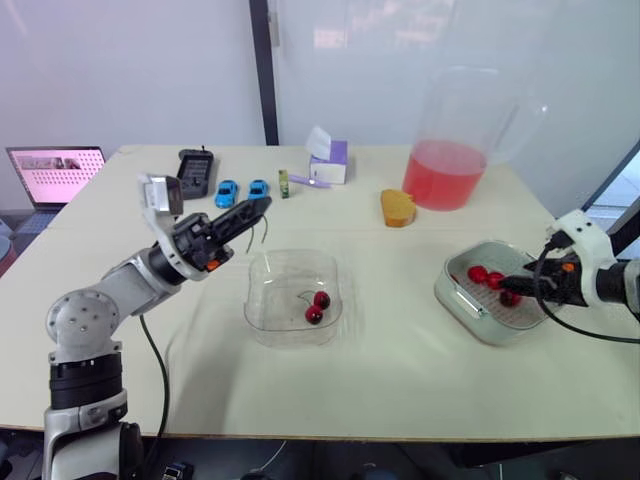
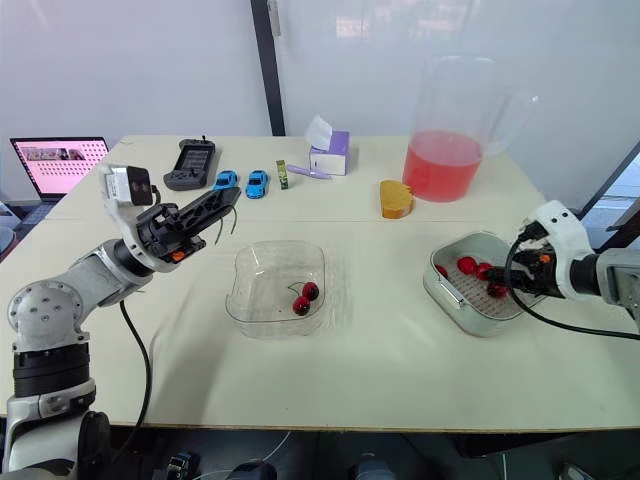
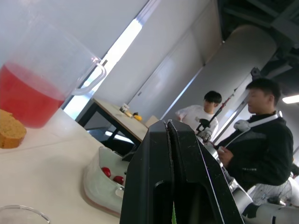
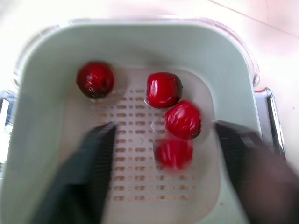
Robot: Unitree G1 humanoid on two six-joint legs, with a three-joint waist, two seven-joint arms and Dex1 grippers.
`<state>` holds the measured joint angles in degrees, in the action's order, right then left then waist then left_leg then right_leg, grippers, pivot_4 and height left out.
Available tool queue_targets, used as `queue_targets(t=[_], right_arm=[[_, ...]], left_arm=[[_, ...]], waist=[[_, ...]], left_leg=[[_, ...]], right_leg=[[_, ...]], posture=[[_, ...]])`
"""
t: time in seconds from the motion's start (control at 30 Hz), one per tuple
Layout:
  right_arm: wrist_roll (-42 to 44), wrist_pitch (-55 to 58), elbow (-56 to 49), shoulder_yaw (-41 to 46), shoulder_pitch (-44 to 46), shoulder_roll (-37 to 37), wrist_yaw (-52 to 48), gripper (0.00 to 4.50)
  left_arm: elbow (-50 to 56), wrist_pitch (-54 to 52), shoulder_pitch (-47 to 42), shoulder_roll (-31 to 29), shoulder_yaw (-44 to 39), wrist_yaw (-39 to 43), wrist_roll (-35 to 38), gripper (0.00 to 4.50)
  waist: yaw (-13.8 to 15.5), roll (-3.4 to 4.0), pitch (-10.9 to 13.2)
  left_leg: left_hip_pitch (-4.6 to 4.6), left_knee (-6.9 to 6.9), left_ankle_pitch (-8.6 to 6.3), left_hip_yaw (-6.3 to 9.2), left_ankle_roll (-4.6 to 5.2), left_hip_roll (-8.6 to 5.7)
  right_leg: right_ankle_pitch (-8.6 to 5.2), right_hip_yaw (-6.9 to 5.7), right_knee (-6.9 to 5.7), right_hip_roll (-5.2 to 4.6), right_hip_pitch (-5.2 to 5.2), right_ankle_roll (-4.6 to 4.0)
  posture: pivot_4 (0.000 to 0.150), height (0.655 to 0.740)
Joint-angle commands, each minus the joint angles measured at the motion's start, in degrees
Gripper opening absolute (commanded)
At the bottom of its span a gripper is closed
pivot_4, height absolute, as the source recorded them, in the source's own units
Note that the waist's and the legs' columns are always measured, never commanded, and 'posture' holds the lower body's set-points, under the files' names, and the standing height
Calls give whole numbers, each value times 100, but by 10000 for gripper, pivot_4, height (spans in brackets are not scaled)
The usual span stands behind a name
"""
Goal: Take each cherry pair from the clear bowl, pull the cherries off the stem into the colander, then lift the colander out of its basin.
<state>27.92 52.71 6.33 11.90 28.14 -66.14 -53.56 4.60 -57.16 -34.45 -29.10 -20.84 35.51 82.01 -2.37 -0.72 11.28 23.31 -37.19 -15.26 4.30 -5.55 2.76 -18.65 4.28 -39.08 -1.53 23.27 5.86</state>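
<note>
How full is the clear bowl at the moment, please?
Nearly empty: the clear bowl holds just one cherry pair, two red cherries lying on its bottom; the rest of its inside is bare.

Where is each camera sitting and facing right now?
Head eyes: forward and down over the table; both arms, left hand and right hand show.
Left wrist: along the left hand, shut on a stem, toward the pitcher and two people.
Right wrist: down into the colander, between its open fingers.
Shared: every view catches the colander's cherries.
</note>
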Motion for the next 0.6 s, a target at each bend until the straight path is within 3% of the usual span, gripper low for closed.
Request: queue_targets(t=[0.03, 0.17, 0.33, 0.43, 0.6], right_arm=[[173, 62, -103, 283, 363, -148, -135, 44839], [780, 221, -486, 454, 951, -4, -473, 44839], [1873, 7, -1931, 480, 1117, 565, -1127, 44839], [2017, -268, -2640, 7, 1124, 809, -1448, 44839], [2636, -333, -2693, -270, 1637, 1480, -1682, 44839]], left_arm=[[157, 10, 23, -142, -149, -128, 133, 0], [271, 123, 218, -237, -375, -551, 160, 0], [539, 429, 804, -329, -872, -1350, 90, 0], [946, 642, 1525, -344, -1312, -1942, 63, 0], [1313, 1158, 2865, -111, -1913, -3069, -468, 0]], waist=[[-8, 0, 0], [-14, 2, 1], [-7, 1, 0], [9, 0, 0], [6, -1, 0]], left_leg=[[0, 0, 0, 0, 0, 0], [-1, 2, 0, 0, 0, 1], [-2, 8, 0, 8, 0, 8], [2, -2, 0, 5, -1, 5], [0, -6, 0, 4, -1, 3]], right_leg=[[0, 0, 0, 0, 0, 0], [0, 1, -1, 0, 1, 0], [0, -5, 0, 8, 0, 0], [0, -4, 1, -3, -3, 0], [0, -2, -1, -9, -5, 0]], posture=[[1500, 7400], [1500, 7400], [1500, 7400], [1500, 7400], [1500, 7400]])
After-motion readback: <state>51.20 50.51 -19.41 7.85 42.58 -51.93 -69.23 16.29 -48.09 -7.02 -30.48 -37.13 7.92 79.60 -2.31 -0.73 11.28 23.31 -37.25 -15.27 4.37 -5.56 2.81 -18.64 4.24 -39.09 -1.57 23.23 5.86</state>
